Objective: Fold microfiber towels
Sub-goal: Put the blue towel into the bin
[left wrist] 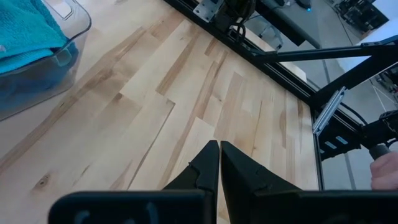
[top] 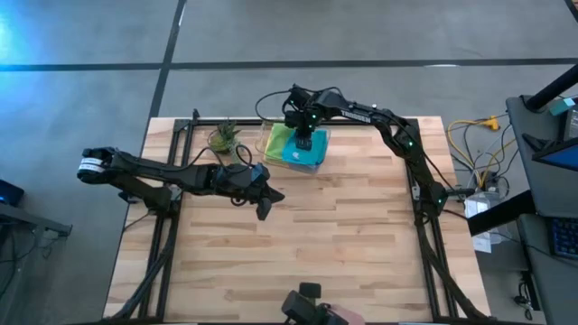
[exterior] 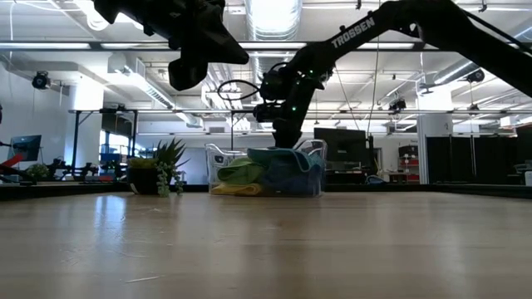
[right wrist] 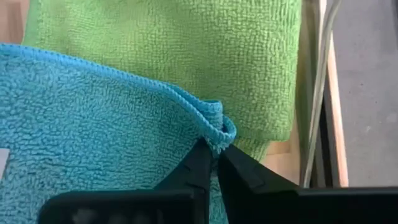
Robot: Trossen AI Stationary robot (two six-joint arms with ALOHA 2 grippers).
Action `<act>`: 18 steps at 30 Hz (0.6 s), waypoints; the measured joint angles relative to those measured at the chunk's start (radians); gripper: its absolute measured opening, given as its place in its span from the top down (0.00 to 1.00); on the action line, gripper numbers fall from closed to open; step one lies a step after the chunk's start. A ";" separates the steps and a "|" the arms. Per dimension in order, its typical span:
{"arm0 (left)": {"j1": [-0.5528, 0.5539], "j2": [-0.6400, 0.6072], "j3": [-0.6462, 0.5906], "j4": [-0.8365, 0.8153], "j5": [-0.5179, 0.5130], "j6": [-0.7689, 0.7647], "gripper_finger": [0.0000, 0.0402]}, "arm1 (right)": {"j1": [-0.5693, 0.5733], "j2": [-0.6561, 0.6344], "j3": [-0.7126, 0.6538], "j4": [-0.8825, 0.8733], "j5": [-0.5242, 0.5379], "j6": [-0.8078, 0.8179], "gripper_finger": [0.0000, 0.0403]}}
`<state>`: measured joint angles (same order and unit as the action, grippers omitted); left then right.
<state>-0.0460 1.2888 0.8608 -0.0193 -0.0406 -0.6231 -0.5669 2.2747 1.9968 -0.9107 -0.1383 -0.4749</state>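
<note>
- Two dark arms show in the high view over the pale wooden-plank table (top: 361, 253). The right gripper (top: 304, 137) is down on the clear plastic bin (top: 271, 134), which holds a teal microfiber towel (top: 301, 153) with a lime green microfiber towel (top: 279, 142) beside it. The left gripper (top: 264, 208) hangs in front of the bin and the small green potted plant (top: 223, 137).
- Low view: the bin (exterior: 316, 170) stands just beside the plant (exterior: 162, 170), with a yellow microfiber towel (exterior: 237, 189) at its bottom, the lime green one (exterior: 241, 172) above it, and the teal one (exterior: 287, 166) draped up to the rim. The right gripper (exterior: 287, 133) comes straight down into the bin; the left gripper (exterior: 189, 71) hangs high, well apart from it.
- Left wrist view: the left jaws are pressed together, empty, over bare table (left wrist: 155, 124); the bin's corner (left wrist: 74, 37) with the teal cloth (left wrist: 25, 31) lies ahead.
- Right wrist view: the right jaws are pinched on a folded hem corner of the teal towel (right wrist: 93, 137), with the lime green towel (right wrist: 186, 56) lying behind it.
- Handling: I judge the cloth light, limp and grippy. A corner or hem pinch suits it, though it will sag and may drag its neighbours.
</note>
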 joint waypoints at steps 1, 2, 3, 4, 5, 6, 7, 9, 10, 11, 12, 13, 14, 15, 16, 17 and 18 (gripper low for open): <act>0.000 0.000 0.000 0.000 0.000 0.000 1.00 | 0.003 -0.001 0.000 0.003 0.001 0.000 0.96; 0.000 0.000 0.000 0.000 0.000 0.000 1.00 | 0.004 -0.002 0.003 0.004 0.003 0.000 0.96; 0.000 0.000 0.000 0.000 0.000 0.000 1.00 | 0.005 -0.003 0.011 0.001 0.005 -0.001 0.97; 0.000 0.000 0.000 0.000 0.000 0.000 1.00 | 0.006 -0.003 0.020 0.003 0.008 -0.001 0.97; 0.000 0.000 0.000 0.000 0.000 0.000 1.00 | 0.006 -0.005 0.029 0.005 0.008 -0.001 0.97; 0.000 0.000 0.000 0.000 0.000 0.000 1.00 | 0.006 -0.007 0.037 0.007 0.008 -0.001 0.98; 0.000 0.000 0.000 0.000 0.000 0.000 1.00 | 0.007 -0.008 0.043 0.014 0.009 -0.001 0.98; 0.000 0.000 0.000 0.000 0.000 0.000 1.00 | 0.008 -0.009 0.048 0.029 0.014 -0.001 0.98; -0.001 0.000 0.000 0.000 0.000 -0.001 1.00 | 0.010 -0.009 0.049 0.034 0.026 -0.001 0.98; -0.001 0.000 0.000 0.000 0.000 -0.001 1.00 | 0.010 -0.009 0.049 0.042 0.039 -0.001 0.98; -0.001 0.000 0.000 0.000 0.000 -0.001 1.00 | 0.010 -0.009 0.049 0.054 0.046 0.000 0.98; -0.001 0.000 0.000 0.000 0.000 -0.001 1.00 | 0.011 -0.009 0.046 0.071 0.056 0.001 0.98; -0.001 0.000 0.000 0.000 0.000 -0.001 1.00 | 0.011 -0.008 0.045 0.084 0.061 0.005 0.98; -0.001 0.000 0.000 0.000 0.000 -0.001 1.00 | 0.011 -0.005 0.045 0.092 0.064 0.015 0.98; -0.001 0.000 0.000 0.000 0.000 -0.001 1.00 | 0.010 -0.003 0.044 0.098 0.069 0.030 0.97; -0.001 0.000 0.000 0.000 0.000 -0.001 1.00 | 0.010 -0.001 0.043 0.099 0.076 0.045 0.97; -0.001 0.000 0.000 0.000 0.000 -0.001 1.00 | 0.009 -0.001 0.042 0.099 0.080 0.051 0.96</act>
<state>-0.0467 1.2888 0.8604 -0.0193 -0.0410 -0.6243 -0.5577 2.2742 2.0388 -0.8114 -0.0586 -0.4241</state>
